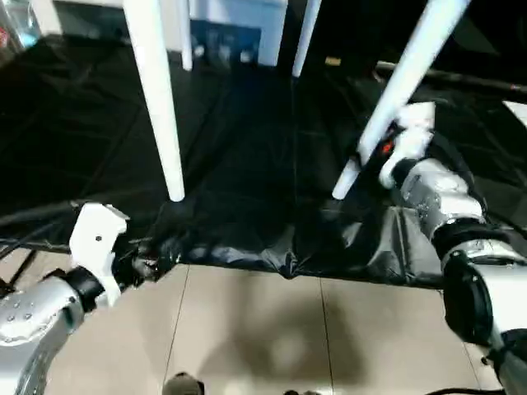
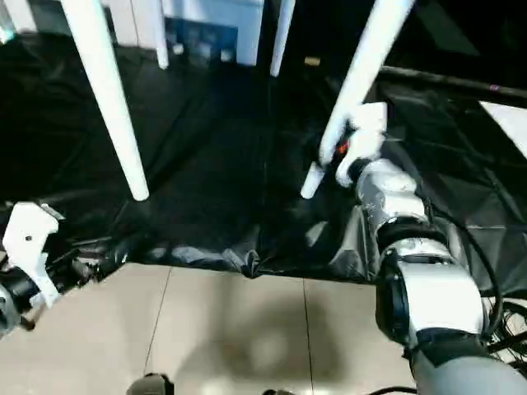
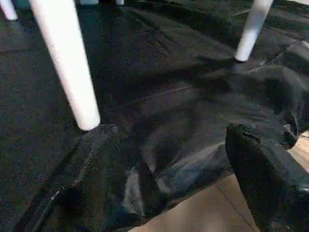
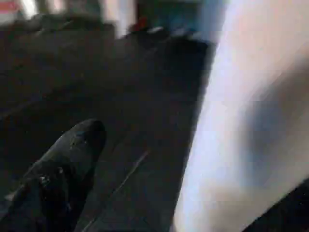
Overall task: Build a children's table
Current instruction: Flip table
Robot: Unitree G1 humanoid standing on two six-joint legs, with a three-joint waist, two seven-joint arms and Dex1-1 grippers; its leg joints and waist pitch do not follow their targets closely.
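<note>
My right gripper [image 4: 159, 159], fingers spread wide, brackets the table's near-right leg [image 1: 395, 90] without pinching, ready to steady it; left gripper [image 3: 169, 169] spread, empty, beside the near-left leg [image 3: 65, 67].

A crumpled black sheet [image 1: 247, 197] covers the floor beyond pale beige tiles [image 1: 272, 337], cables [image 2: 494, 304] at its edge.

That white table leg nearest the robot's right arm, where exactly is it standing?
In the left eye view, the front right leg slants down on the right side, its foot on the black sheet, right beside the right gripper and across from the front left leg.
</note>
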